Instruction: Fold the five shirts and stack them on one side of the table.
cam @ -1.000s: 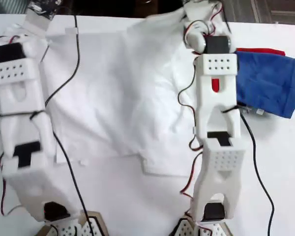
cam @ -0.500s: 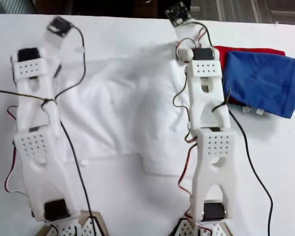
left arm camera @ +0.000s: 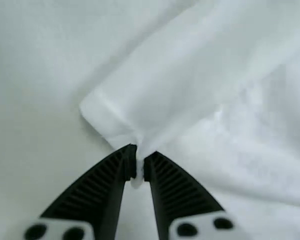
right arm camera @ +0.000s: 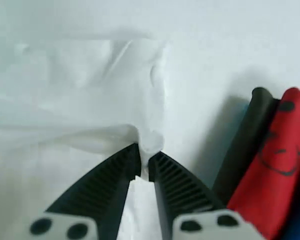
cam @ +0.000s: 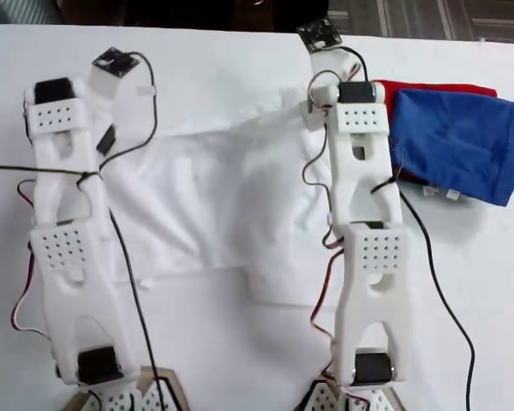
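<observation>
- The white shirt [cam: 223, 197] lies spread, with some wrinkles, on the table [cam: 497, 300] between the two arms. Its far edge sits up near the wrists.
- The left gripper [left arm camera: 139, 167] is at the shirt's far-left corner. Its jaws are nearly closed, with only a thin nip of cloth pinched at the very tips, just beside a folded hem corner.
- The right gripper [right arm camera: 144, 165] is at the far-right edge of the shirt. Its jaws are likewise almost together on a small bunched fold.
- The stack [cam: 463, 163] sits far right, just beside the right arm. The blue shirt [cam: 458, 141] is on top, with the red shirt [right arm camera: 275, 165] and black shirt [right arm camera: 245, 145] showing under it.
- Handling, as we judge it: the cloth is light, limp and thin. It has no stiffness of its own, so it will sag and drape between the two holds, and any loose part will trail on the table.
- Both pinches are shallow, at the fingertips. We expect a risk of the cloth slipping out under tension.
- Where to hold: we favour the hems and corners, where the doubled cloth gives the ribbed pads more to bite on, and we would take it deeper into the jaws.
- The two holds should be level and well apart so that the fold line falls straight.
- White cloth on a white table makes the edges hard to read, so we check the hem line in the wrist views.
</observation>
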Action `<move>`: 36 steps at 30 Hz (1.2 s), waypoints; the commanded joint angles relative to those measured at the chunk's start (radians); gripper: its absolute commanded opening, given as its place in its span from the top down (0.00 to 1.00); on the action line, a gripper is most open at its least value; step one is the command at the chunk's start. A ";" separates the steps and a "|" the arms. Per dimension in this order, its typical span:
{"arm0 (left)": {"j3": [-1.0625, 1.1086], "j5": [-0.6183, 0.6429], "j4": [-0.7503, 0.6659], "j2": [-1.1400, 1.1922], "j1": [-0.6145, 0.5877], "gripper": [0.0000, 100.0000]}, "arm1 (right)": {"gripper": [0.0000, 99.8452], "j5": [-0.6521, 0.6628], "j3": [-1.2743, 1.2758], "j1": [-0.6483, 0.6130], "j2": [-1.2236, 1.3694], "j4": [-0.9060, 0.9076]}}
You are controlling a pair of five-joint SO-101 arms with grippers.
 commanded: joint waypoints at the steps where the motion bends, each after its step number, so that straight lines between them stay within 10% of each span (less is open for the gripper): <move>1: -0.125 -0.002 0.137 -0.041 0.000 0.97 | 0.98 -0.009 -0.057 0.018 -0.107 0.137; 18: 0.802 0.000 0.011 -0.743 -0.032 0.97 | 0.98 -0.005 0.051 -0.015 -0.423 0.438; 36: 1.584 -0.081 -0.147 -1.344 -0.032 0.97 | 0.98 0.055 1.323 -0.025 -1.311 0.071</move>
